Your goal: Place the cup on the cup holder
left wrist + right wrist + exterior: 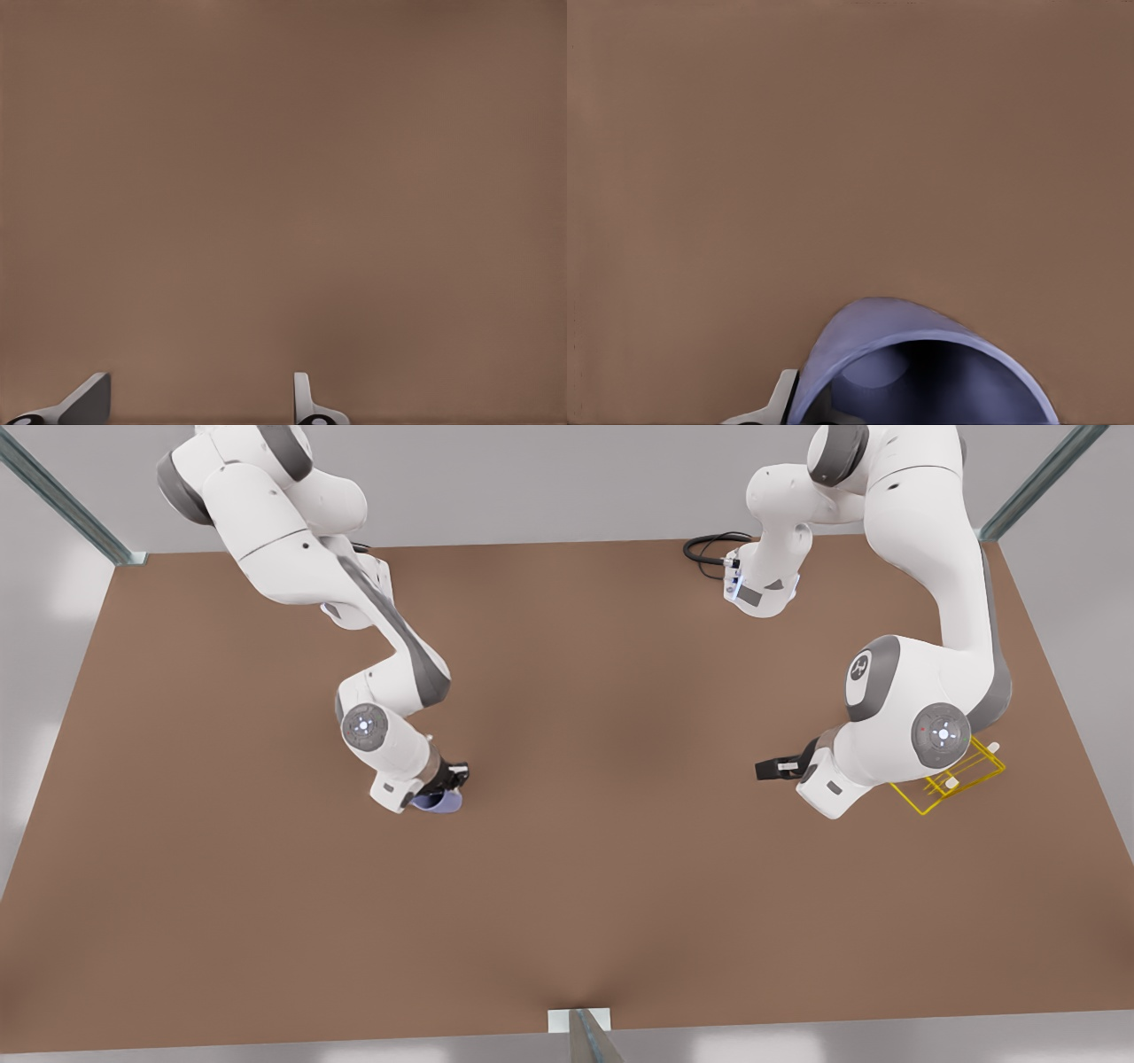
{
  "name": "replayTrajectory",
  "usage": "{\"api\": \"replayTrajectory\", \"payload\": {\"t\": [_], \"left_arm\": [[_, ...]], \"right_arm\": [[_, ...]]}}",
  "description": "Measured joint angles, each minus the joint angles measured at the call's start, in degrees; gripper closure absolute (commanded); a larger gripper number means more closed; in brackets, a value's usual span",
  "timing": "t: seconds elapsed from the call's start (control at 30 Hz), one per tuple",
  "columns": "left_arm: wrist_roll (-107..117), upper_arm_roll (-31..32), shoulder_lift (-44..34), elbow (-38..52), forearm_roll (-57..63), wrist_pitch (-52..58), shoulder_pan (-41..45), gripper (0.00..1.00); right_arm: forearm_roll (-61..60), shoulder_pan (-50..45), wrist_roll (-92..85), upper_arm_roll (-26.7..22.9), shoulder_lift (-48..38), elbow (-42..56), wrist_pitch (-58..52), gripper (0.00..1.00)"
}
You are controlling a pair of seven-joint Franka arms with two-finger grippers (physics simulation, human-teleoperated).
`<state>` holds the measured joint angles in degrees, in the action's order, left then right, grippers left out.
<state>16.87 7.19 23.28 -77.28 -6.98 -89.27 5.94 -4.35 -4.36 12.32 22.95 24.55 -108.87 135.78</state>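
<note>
- Gripping the small, handleless lavender cup [440,802], the right gripper [450,782] sat low over the brown table [567,886] on the front view's left; its fingers were clamped on the cup wall, one pale finger [778,400] pressed against the outside of the rim in the right wrist view.
- The cup [921,367] lay tipped in the grasp, its dark interior facing the wrist camera.
- The left gripper [769,769] waited on the front view's right, its two fingertips [89,400] spread apart over bare table, holding nothing.
- The yellow thin-wire cup holder [952,779] with white-capped upright prongs stood on the table at the front view's right, well apart from the cup and partly hidden behind the waiting left arm [921,735].
- Risk: the grasp appeared to bear on the rim alone, so the cup could probably rotate or slip during transport.
- Risk: the left arm stood just beside the holder and over part of it; a direct approach would likely cause an arm-to-arm collision unless it retracted.
- Risk: the light wire holder could slide or tip if the cup struck a prong off-centre.
- A black cable [709,549] lay coiled at the far table edge, clear of the likely path.
</note>
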Motion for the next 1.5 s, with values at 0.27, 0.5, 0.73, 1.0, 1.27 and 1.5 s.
{"api": "replayTrajectory", "payload": {"t": [0.27,0.5,0.73,1.0,1.27,1.5], "left_arm": [[0.09,0.00,0.00,0.00,0.00,0.02,0.04,0.00],[0.14,0.00,0.00,0.00,0.06,0.08,0.04,0.00],[0.18,0.00,0.00,0.00,0.02,0.10,-0.05,0.00],[0.21,0.00,0.00,0.00,0.01,0.11,-0.05,0.00],[0.22,0.00,0.00,0.00,0.05,0.14,-0.05,0.00],[0.23,0.00,-0.01,0.00,0.08,0.17,-0.05,0.00]], "right_arm": [[-7.85,4.25,4.76,12.71,19.05,19.36,6.52,0.79],[-9.17,8.18,8.39,26.39,32.61,25.25,11.11,0.79],[-7.36,4.38,10.83,27.99,42.60,35.74,12.79,0.79],[-6.01,1.06,12.70,28.25,46.84,38.92,13.17,0.79],[-2.84,1.11,13.72,29.50,49.25,38.91,12.78,0.79],[1.09,1.15,13.88,30.46,50.86,38.96,11.51,0.70]]}}
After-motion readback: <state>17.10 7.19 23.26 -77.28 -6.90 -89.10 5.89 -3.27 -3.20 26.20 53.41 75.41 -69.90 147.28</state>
